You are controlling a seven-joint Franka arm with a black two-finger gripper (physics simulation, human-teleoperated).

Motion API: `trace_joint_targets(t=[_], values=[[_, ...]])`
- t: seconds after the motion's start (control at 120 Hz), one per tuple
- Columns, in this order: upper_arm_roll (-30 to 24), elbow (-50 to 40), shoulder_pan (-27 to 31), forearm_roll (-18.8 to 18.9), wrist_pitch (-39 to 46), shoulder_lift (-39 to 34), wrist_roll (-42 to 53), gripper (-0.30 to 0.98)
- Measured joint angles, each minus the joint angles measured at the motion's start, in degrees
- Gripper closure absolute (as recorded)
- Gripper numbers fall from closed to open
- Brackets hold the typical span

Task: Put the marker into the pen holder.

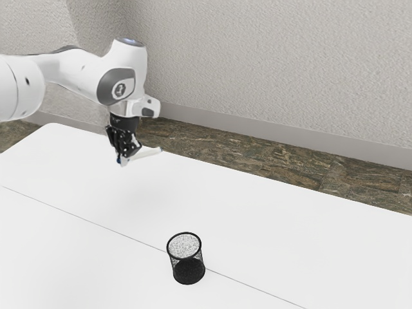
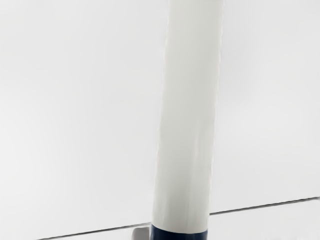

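Counter: 1, white, flat-topped (image 1: 290, 238), one thin dark seam (image 1: 84, 215) crossing it. Far edge slopes from upper left of frame down to the right side; wide stretch of surface between that edge and the container.

Arm: 1, white-and-grey, jointed (image 1: 77, 66), entering at upper left.

End effector: 1, black, two-fingered (image 1: 123, 156), upper left, above the counter; closed about the marker.

Container: 1 pen holder, round, black mesh (image 1: 188, 271), upright at lower centre, apart from the marker; open mouth shows mesh wall and dark base.

Marker: 1, white-barrelled, dark-blue-ended (image 1: 144, 154), held aloft near its blue end, barrel slanting, outside the holder.
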Motion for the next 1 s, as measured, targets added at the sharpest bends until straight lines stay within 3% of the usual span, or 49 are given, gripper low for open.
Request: trace_joint_targets(t=[0.167, 0.458, 0.7, 1.0], values=[[-0.35, 4.64, -9.94, -2.87, -7.55, -0.89, -0.2, 0.79], [-0.53, 4.65, -19.37, -7.35, -27.09, -4.18, -2.7, 0.79], [-0.55, 2.03, -23.03, -9.84, -41.54, -4.5, -7.18, 0.79], [-0.55, 1.13, -26.49, -11.6, -48.37, -1.21, -10.82, 0.79]])
